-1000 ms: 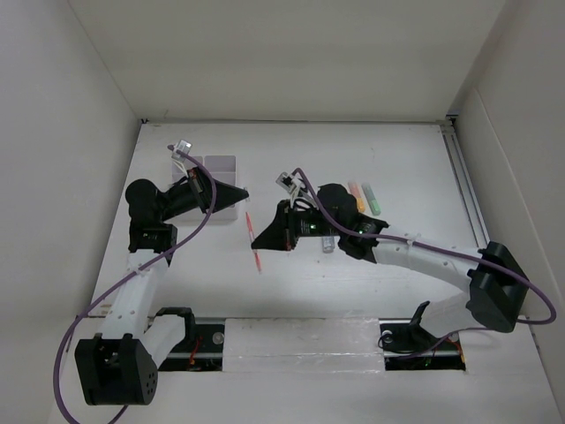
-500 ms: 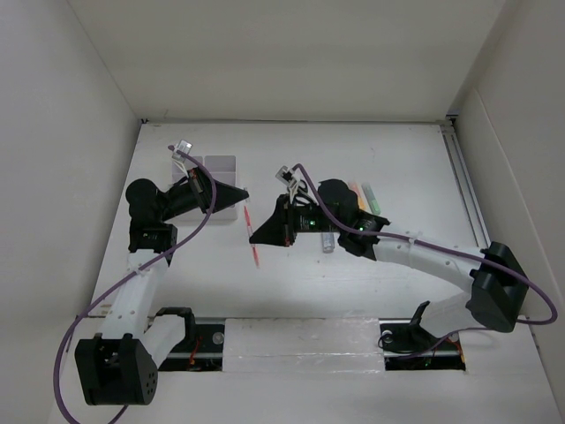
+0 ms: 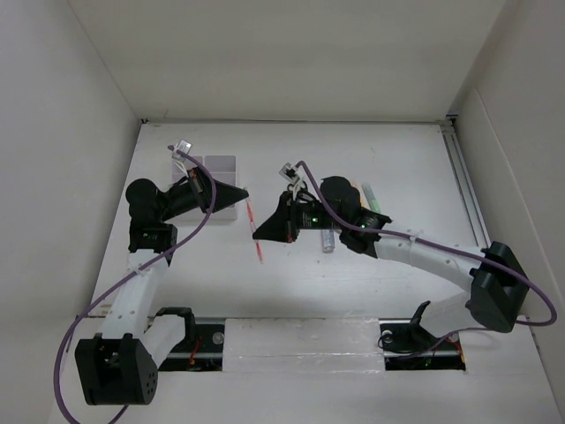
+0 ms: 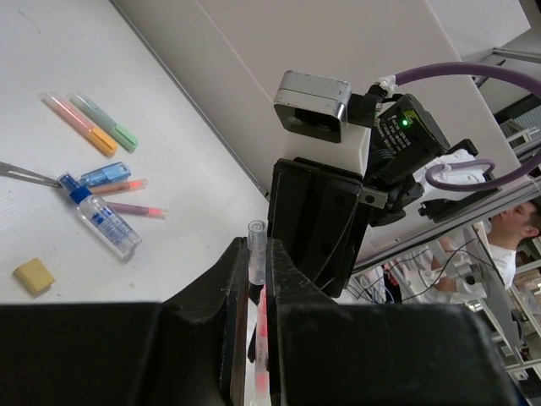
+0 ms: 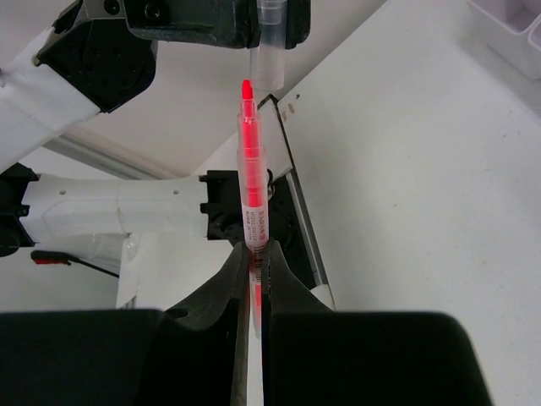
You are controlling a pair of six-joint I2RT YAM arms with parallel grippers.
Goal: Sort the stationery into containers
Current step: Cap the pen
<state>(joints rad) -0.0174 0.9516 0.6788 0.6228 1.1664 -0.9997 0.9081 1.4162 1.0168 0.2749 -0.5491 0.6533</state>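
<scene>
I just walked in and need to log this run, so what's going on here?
The two arms face each other over the table. The right gripper has its jaws shut on a thin red-pink pen, bare tip aimed at a clear cap pinched in the left gripper. The tip sits beside the cap's open end, not inside. The bottle, eraser and markers lie outside the organizer.

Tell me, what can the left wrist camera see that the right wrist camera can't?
Only the left wrist view shows loose stationery on the table: the clear blue-capped bottle, yellow eraser, orange marker and green marker. Only the right wrist view shows a corner of the white organizer. Both show the red pen in the right gripper, its tip close to the clear cap pinched by the left gripper.
</scene>
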